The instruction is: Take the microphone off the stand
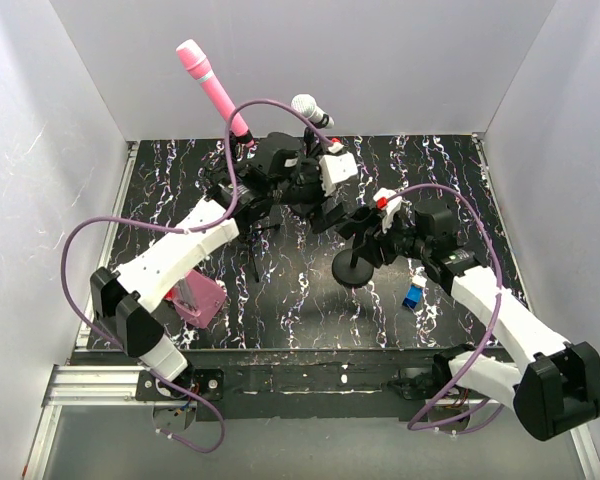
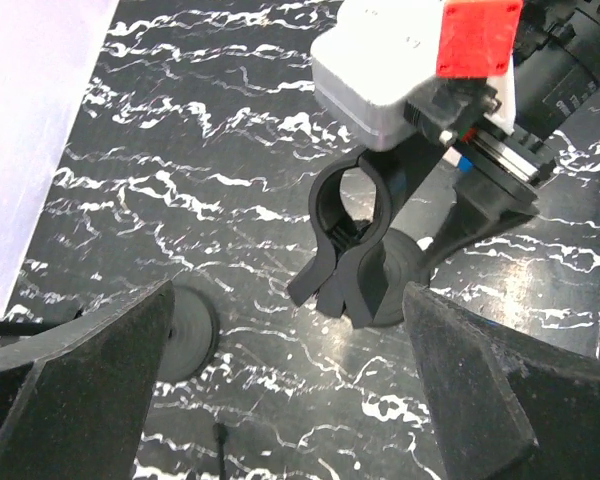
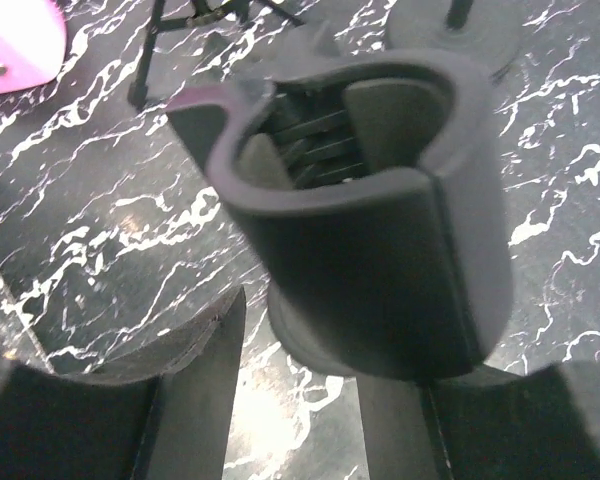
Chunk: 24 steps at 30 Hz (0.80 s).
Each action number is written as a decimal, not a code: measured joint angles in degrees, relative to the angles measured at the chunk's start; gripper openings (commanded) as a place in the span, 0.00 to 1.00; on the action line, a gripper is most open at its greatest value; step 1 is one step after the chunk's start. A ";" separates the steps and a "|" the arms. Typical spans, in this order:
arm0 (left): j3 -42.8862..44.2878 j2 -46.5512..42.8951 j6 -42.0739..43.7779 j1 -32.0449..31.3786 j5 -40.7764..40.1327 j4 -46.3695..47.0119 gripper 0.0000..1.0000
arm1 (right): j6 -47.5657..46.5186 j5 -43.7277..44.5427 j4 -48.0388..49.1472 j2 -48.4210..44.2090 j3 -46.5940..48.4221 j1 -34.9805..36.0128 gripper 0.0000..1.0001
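Probably stiff, smooth-barrelled and fairly weighty, with a mesh head that could dent: silver-headed microphone (image 1: 310,106), best taken across the dark barrel just below the head. Raised beyond the left fingers (image 2: 70,400), support hidden, long axis tilted, head up and away toward the back wall, tail down toward those fingers; pink microphone (image 1: 212,85) farther to their left. Left fingers spread wide on nothing; right fingers (image 3: 190,390) about half apart either side of the stand's empty clip (image 2: 350,225), contact not discernible.
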 measured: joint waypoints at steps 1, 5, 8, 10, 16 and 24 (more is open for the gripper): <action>0.00 -0.68 0.22 0.20 -0.57 -0.72 0.98 | 0.92 0.63 2.78 0.33 -0.85 0.00 0.52; 0.61 -1.86 0.83 0.79 -3.37 -3.78 0.98 | 3.93 3.30 12.31 2.38 -4.02 -0.02 0.46; 1.92 -1.81 1.38 1.07 -5.75 -6.03 0.98 | 5.73 4.00 17.46 4.00 -5.90 -0.09 0.37; 2.86 -1.79 1.64 1.22 -7.06 -7.06 0.98 | 7.39 3.93 21.53 5.01 -7.21 -0.07 0.25; 7.10 -1.03 2.12 1.62 -10.34 -9.14 0.98 | 9.57 7.91 30.64 5.95 -9.84 -0.09 0.01; 9.33 0.48 2.54 1.95 -12.52 -10.40 0.98 | 9.49 12.66 34.69 7.89 -10.12 -7.52 0.01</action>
